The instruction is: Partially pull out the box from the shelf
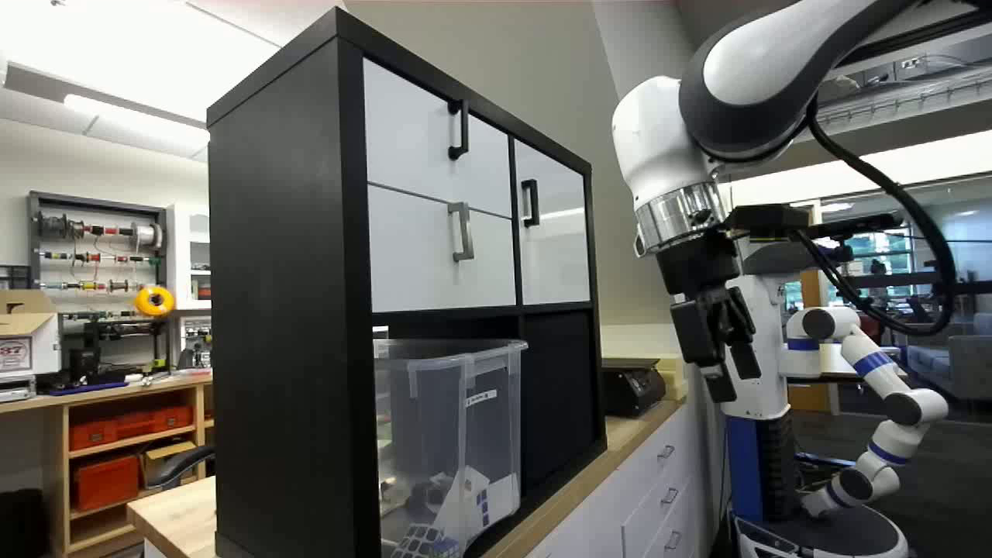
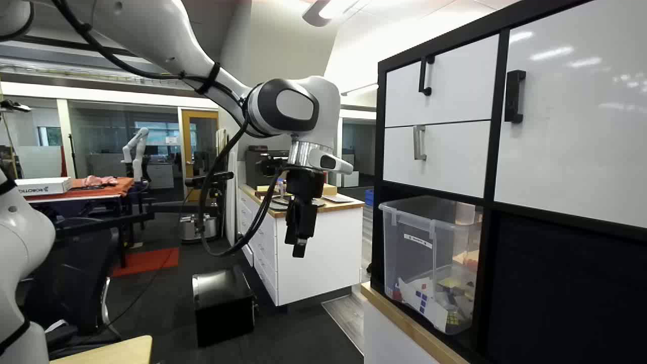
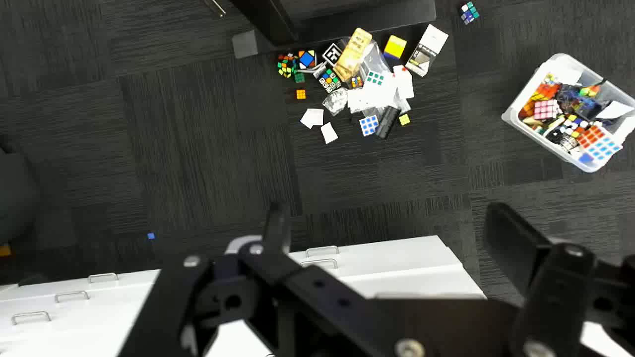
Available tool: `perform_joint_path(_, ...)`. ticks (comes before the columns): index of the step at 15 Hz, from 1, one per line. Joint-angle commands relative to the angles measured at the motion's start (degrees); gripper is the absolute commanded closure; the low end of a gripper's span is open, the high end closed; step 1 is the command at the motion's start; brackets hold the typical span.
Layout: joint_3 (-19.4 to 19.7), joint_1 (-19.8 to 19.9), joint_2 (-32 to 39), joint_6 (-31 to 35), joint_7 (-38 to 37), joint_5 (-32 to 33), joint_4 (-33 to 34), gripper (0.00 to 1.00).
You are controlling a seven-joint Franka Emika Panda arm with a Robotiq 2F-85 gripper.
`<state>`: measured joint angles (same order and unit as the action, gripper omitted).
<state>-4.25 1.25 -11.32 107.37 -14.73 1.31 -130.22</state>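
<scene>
The box [image 1: 496, 403], a clear plastic bin with pale items inside, stands in a lower cubby of the black shelf [image 1: 279, 310]. In an exterior view the box [image 2: 399, 242] has its rimmed front slightly past the front of the shelf [image 2: 494, 126]. My gripper [image 1: 736, 376] hangs in the air, pointing down, in front of the shelf and apart from the box. It also shows in an exterior view [image 2: 299, 243]. In the wrist view the gripper [image 3: 389, 223] has its fingers wide apart with nothing between them. The shelf's box is out of the wrist view.
White drawer fronts with one black and one grey handle are above the box. The shelf stands on a wooden counter [image 1: 573, 496]. In the wrist view, white cabinets [image 3: 407, 258] lie below, with loose puzzle cubes [image 3: 368, 125] and another clear bin [image 3: 538, 136] on the dark floor.
</scene>
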Motion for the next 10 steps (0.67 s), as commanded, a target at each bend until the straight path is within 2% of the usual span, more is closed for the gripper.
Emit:
perform_joint_path(1,0.6,-0.6,0.0,-0.1,-0.1,0.1,0.1,0.00)
perform_joint_path(7,0.6,-0.7,0.1,0.3,0.4,0.1,0.0,0.00)
perform_joint_path(10,0.8,-1.0,0.5,3.7,3.1,0.2,-0.4,0.00)
